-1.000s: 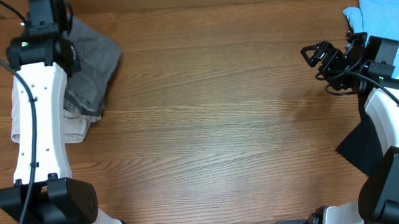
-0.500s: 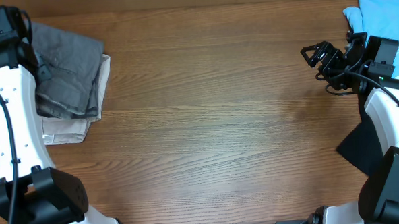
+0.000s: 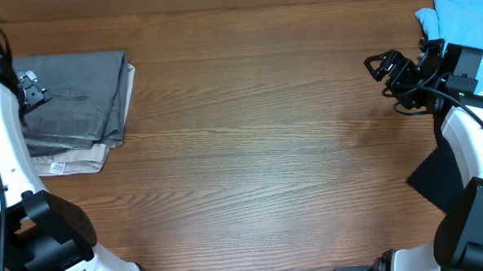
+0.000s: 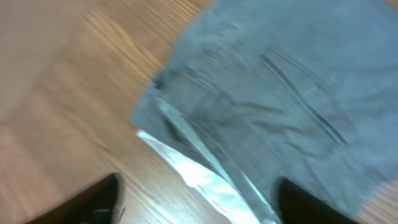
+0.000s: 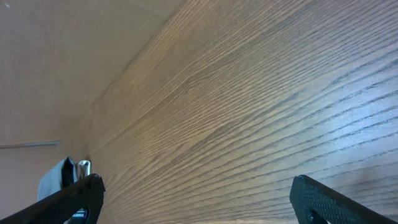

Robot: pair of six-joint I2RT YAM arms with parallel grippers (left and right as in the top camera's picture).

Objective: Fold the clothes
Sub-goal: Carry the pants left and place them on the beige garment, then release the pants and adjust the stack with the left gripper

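Your left gripper (image 3: 28,84) sits further left than one second ago, and its fingers (image 4: 93,202) are now apart, holding nothing. Just in front of them the dark grey shorts (image 3: 76,98) lie folded flat on the beige shorts (image 3: 83,157). Far across the table (image 3: 250,151), your right gripper (image 3: 380,66) stands wide open.

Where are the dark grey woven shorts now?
Overhead view: the dark grey woven shorts lie folded at the wooden table's far left, on top of pale beige shorts.
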